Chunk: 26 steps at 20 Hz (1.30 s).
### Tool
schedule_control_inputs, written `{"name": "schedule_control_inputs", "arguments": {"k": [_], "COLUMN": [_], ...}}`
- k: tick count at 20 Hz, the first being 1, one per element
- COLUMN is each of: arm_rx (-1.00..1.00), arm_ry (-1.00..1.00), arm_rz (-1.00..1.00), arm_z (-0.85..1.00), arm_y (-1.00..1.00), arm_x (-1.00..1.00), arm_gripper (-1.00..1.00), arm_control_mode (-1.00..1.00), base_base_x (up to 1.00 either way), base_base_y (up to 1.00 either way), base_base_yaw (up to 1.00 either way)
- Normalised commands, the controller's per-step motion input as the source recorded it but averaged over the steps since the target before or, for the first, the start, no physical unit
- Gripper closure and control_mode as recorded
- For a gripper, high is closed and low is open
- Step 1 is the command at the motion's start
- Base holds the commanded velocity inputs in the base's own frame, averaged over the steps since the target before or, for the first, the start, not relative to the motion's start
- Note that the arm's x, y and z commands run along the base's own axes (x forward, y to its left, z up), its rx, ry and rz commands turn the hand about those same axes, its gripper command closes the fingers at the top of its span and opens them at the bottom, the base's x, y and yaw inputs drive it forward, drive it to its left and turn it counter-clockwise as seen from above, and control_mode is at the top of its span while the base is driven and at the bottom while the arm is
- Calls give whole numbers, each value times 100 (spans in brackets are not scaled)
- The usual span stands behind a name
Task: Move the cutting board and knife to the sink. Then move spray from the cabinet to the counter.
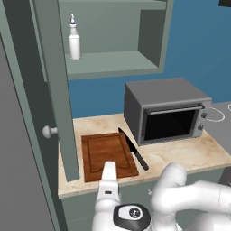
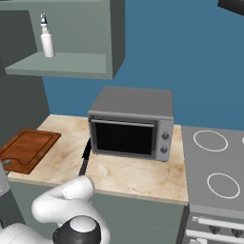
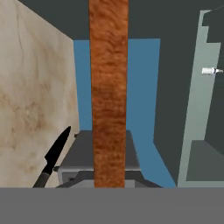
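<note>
Blue wall backs a beige marbled desk (image 1: 180, 155) in the left base view. Above it the cutting board (image 1: 106, 153) is held level beside the open cabinet door (image 1: 56, 90), with the knife (image 1: 134, 150) along its right edge, the blade tip just over the board's far corner and the handle pointing toward the front. A grey oven (image 1: 167, 110) stands right of the knife. The spray (image 1: 74, 40) stands upright on the cabinet (image 1: 113, 61) shelf above. The robot's white hand reaches to the board's near edge, with the jaws (image 1: 109, 168) at that edge.

From the right base view, the board (image 2: 28, 148) is above the desk's left end, the oven (image 2: 133, 124) mid-desk, and a stovetop (image 2: 214, 167) to the right. The spray (image 2: 46, 38) sits on the shelf.

Through the hand view, the board (image 3: 108, 92) runs edge-on straight up the middle, so the jaws appear closed on its edge. The knife (image 3: 54, 155) lies beside it on the desk (image 3: 30, 100).
</note>
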Motion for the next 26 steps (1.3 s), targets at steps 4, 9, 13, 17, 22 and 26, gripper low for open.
{"name": "schedule_control_inputs", "arguments": {"k": [4,9,13,17,22,26], "arm_rx": [0,0,0,0,0,1], "arm_ry": [0,0,0,0,0,0], "arm_rz": [0,0,0,0,0,0], "arm_z": [39,35,32,24,18,8], "arm_y": [-20,-17,-15,-10,-3,-3], "arm_x": [-25,-20,-14,-12,-11,-5], "arm_gripper": [100,100,100,100,100,100], "arm_control_mode": [-100,-100,-100,-100,-100,-100], "base_base_x": [0,0,0,0,0,0], "base_base_y": [0,0,0,0,0,0], "base_base_yaw": [0,0,0,0,0,0]}}
